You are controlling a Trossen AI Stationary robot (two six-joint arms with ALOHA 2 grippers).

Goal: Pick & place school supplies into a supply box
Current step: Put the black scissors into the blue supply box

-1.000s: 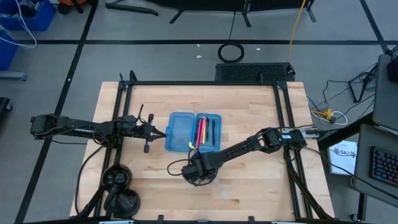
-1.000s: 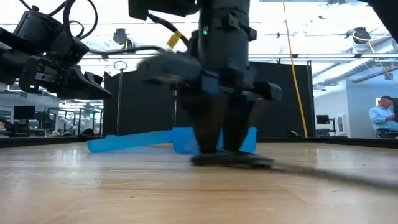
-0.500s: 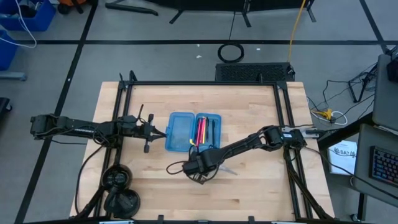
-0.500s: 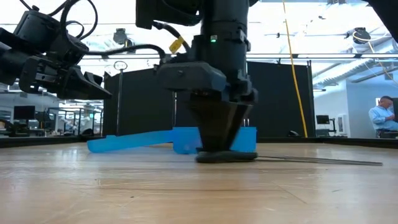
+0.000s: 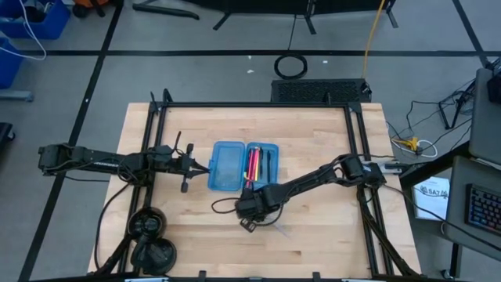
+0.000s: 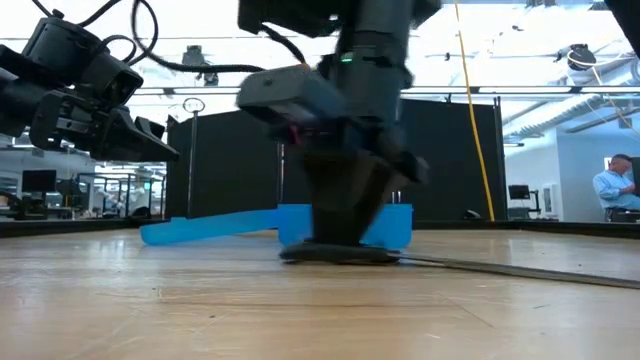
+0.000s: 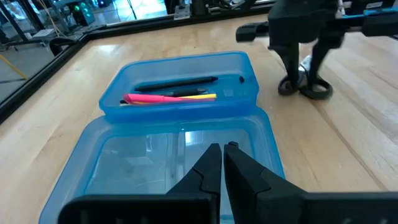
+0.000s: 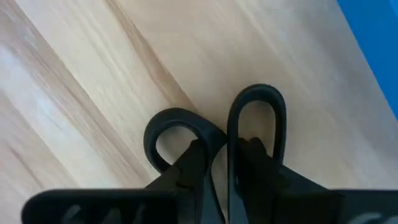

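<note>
Under right gripper (image 8: pixel 214 163), scissors (image 8: pixel 214 127), pinched

The table (image 5: pixel 313 235) was pale butcher-block wood, ringed by a black metal frame (image 5: pixel 258 104). Around it lay a grey floor (image 5: pixel 196 70) crossed by dark tape lines. A coiled black cable (image 5: pixel 290 66) rested on that floor beyond the table, and a yellow cord (image 5: pixel 373 39) ran down nearby. Blue bins (image 5: pixel 31 19) stood at 1 corner. Behind the table hung a black curtain (image 6: pixel 450 160) under bright ceiling lights (image 6: pixel 540 40). A person (image 6: pixel 612 188) in a blue shirt sat at the far side.
</note>
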